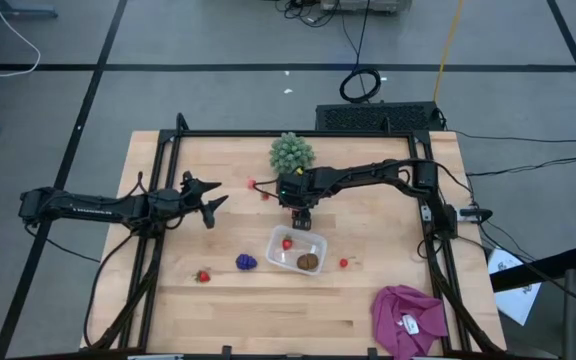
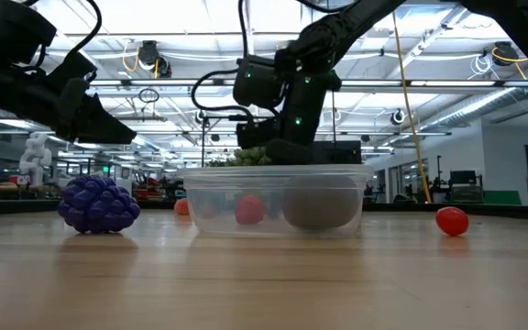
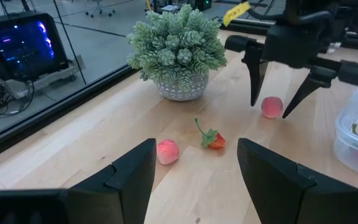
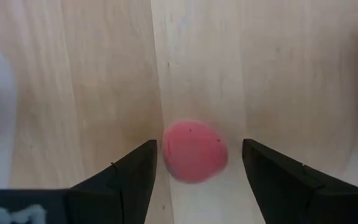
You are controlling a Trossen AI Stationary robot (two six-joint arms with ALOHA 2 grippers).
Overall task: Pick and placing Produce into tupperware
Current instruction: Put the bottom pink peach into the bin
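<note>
Right gripper (image 4: pixel 194 163) fingers straddling pink piece (image 4: pixel 194 151), contact unclear

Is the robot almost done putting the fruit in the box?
Not yet. The box already holds a strawberry and the kiwi. The right gripper is open around a pink piece. The left gripper waits, open. Still out: the grape and other red pieces.

You see grey floor (image 1: pixel 218 40) crossed by dark lines around your wooden table (image 1: pixel 268 310), cables (image 1: pixel 360 82) on the far side, and ceiling lights (image 2: pixel 484 64) in the hall behind.
</note>
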